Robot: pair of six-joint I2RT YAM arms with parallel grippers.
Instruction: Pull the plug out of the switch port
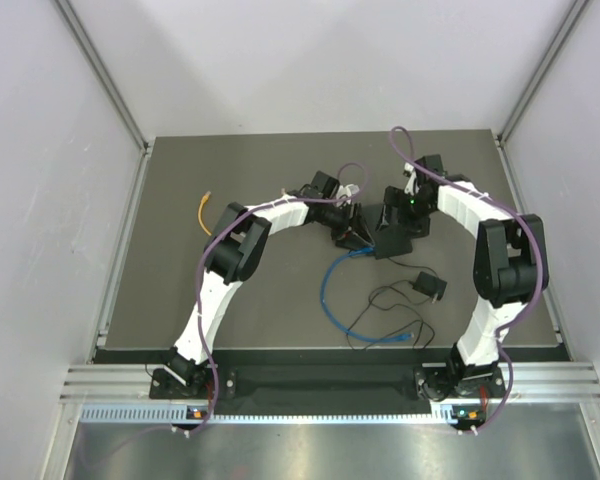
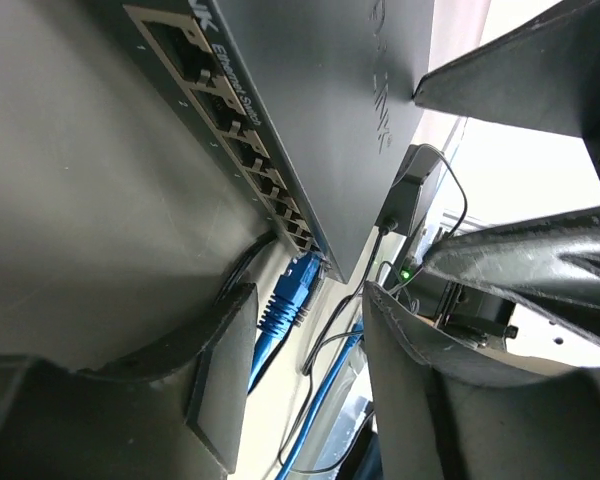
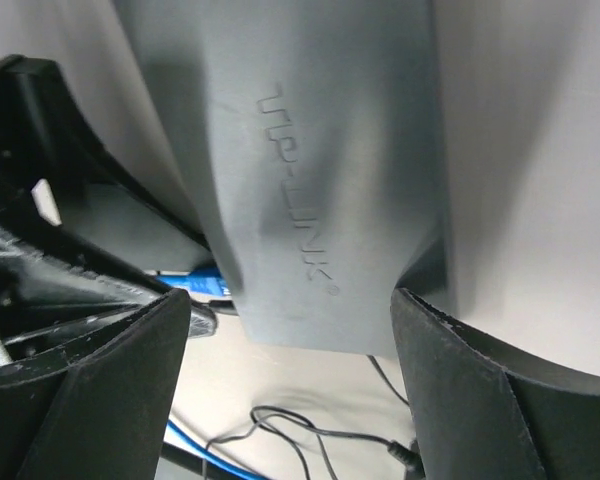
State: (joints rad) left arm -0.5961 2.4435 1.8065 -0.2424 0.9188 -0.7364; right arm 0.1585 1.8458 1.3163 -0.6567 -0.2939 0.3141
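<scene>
Step in hand: getting a grip on the plug, pull not done yet. Left gripper (image 2: 310, 295) is half-wide, fingers either side of the blue plug (image 2: 292, 290) with daylight on the right side, so nothing is held. Plug sits lower centre of the left wrist view, nose up at the switch port (image 2: 308, 245), the last of the row by the box corner; looks seated, can't fully confirm.

Right gripper (image 3: 292, 298) is wide across the switch (image 3: 320, 180). Right finger (image 3: 500, 390) touches its edge, with a gap on the left; can't tell if it's clamped.

Next: close the left jaws on the plug body, likely press the latch tab, then pull straight out along the port axis while the switch is braced.

Switch is a flat matte-black box with an embossed logo, centre of the top view. Blue cable (image 1: 325, 290) loops down-left from it.
</scene>
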